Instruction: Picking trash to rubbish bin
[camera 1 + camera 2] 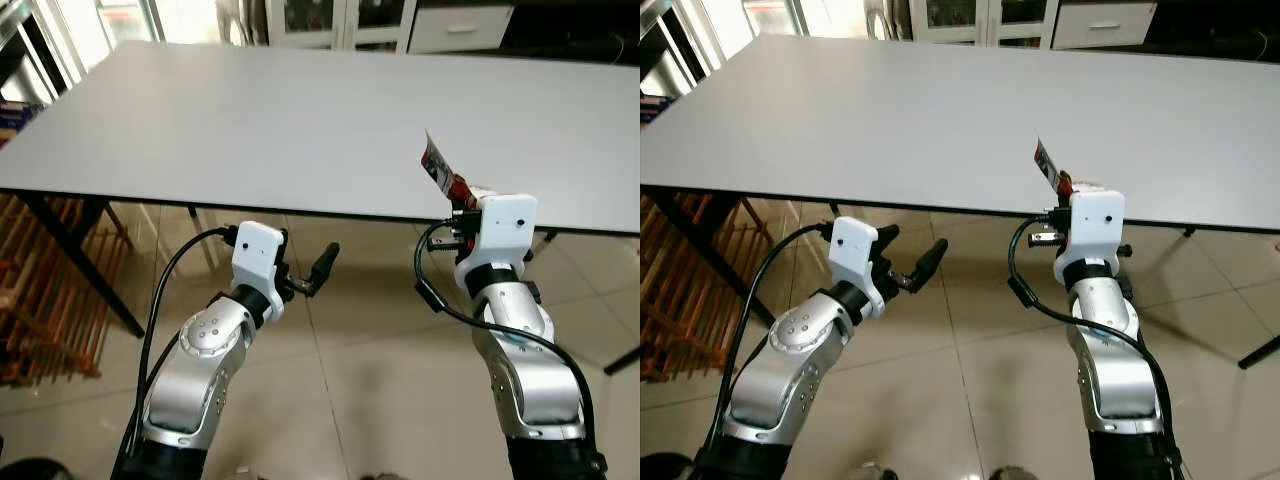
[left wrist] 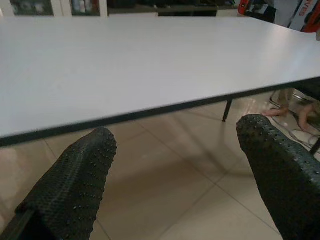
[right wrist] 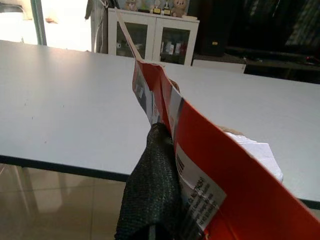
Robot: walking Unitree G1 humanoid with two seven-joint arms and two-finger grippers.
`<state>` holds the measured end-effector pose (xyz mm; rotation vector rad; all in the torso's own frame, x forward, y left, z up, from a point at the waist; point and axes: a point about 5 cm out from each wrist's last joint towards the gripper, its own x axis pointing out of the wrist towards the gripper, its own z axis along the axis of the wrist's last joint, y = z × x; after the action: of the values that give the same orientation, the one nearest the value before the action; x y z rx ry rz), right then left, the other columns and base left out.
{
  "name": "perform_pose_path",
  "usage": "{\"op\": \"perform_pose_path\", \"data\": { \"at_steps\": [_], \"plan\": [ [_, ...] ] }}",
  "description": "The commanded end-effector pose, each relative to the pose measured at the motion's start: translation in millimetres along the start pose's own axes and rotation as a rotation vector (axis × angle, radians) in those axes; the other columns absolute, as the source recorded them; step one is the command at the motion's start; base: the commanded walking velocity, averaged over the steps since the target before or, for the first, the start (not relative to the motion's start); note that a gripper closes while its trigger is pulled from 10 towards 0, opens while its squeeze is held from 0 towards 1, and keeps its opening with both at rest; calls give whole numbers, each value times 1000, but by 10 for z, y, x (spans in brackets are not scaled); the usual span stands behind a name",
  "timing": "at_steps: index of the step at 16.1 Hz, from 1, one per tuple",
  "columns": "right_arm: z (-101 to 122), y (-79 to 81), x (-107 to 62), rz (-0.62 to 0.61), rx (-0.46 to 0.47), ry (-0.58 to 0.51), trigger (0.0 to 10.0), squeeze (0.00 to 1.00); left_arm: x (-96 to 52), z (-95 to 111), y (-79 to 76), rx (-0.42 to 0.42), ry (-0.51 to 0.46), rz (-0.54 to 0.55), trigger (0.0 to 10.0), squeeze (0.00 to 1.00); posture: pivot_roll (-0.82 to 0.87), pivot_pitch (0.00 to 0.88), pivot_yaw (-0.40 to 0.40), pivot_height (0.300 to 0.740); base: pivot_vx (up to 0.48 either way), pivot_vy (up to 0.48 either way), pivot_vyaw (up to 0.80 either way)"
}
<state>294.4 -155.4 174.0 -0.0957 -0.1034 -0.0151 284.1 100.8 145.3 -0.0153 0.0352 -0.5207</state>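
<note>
Right end effector (image 1: 462, 200) clamps red wrapper (image 1: 438, 168) at grey table (image 1: 250, 120) edge.

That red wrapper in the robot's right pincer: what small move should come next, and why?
Probably lift it clear and draw back from the table. The right pincer is shut on the red wrapper at the table's near edge, the left pincer hangs open below, and there is a bin nearby to drop it in.

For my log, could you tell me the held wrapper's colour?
Red-orange wrapper with white printed panels; right wrist view.
</note>
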Motion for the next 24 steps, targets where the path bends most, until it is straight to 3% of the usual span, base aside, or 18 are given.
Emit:
{"op": "perform_pose_path", "data": {
  "at_steps": [1,9,12,24],
  "plan": [
    [-11,-4,-2,-6,0,1,10000,0,6,-26,-8,-5,20,-8,10000,0,-11,95,4,740,-409,0,0],
    [-22,9,-3,-2,4,6,10000,0,1,-32,-15,-3,27,-14,10000,0,-9,101,6,740,-420,0,0],
    [-26,15,-11,1,4,8,10000,0,-18,-36,-3,-10,34,-21,10000,0,-9,104,8,740,0,0,0],
    [-48,28,-21,9,4,11,10000,0,-35,-81,-43,-37,61,-49,10000,0,-6,109,9,740,0,467,0]
  ]
}}
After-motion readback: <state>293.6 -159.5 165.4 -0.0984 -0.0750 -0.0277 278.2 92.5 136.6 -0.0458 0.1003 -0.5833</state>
